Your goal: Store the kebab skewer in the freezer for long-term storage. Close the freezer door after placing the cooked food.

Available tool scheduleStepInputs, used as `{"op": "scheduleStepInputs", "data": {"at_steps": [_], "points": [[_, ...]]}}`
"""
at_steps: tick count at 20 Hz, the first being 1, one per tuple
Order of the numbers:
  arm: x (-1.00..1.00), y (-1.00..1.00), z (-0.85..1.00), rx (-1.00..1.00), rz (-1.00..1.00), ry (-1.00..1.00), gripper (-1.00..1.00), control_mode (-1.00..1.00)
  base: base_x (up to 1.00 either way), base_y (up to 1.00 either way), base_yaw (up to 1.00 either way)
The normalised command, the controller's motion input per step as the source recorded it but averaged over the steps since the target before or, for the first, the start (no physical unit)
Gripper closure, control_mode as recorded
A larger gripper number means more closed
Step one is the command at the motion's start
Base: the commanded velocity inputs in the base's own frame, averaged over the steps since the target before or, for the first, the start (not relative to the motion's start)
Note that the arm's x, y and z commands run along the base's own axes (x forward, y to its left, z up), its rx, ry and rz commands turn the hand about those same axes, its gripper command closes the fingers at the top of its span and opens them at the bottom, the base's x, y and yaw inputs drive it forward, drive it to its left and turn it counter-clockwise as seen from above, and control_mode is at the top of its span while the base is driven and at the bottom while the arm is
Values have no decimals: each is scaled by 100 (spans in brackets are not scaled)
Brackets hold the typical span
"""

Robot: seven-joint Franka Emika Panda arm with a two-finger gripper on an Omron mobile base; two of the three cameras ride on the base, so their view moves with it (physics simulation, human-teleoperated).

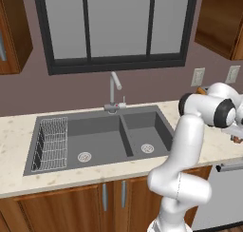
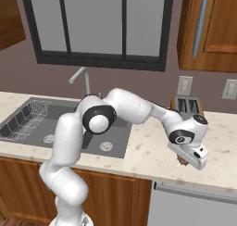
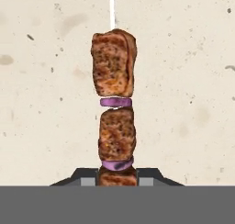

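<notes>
The kebab skewer [image 3: 115,122] has its lower end hidden between the end effector [image 3: 117,178] fingertips; its grip there is unclear.

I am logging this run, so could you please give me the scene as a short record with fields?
setting: kitchen counter with a double sink under a window
gripper: low over the counter, right of the sink
kebab skewer: lying along the gripper's line, near end between the fingertips
gripper state: seemingly shut on the kebab skewer
skewer contents: browned meat chunks with purple onion slices
behind the gripper: toaster by the wall
sink extras: wire rack, tap
</notes>
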Motion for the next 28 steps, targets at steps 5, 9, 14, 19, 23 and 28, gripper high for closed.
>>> {"op": "scheduleStepInputs", "data": {"at_steps": [5,9,14,19,23,28], "points": [[-20,84,25,-5,0,0,100,-100,0,0,0],[-20,94,36,-8,0,1,100,-100,0,0,0],[-28,83,39,-4,0,7,100,-100,0,0,0],[-11,87,48,0,1,13,100,-100,0,0,0],[0,80,56,0,6,16,100,-100,0,0,0],[6,62,63,9,16,31,100,-100,0,0,0]]}}
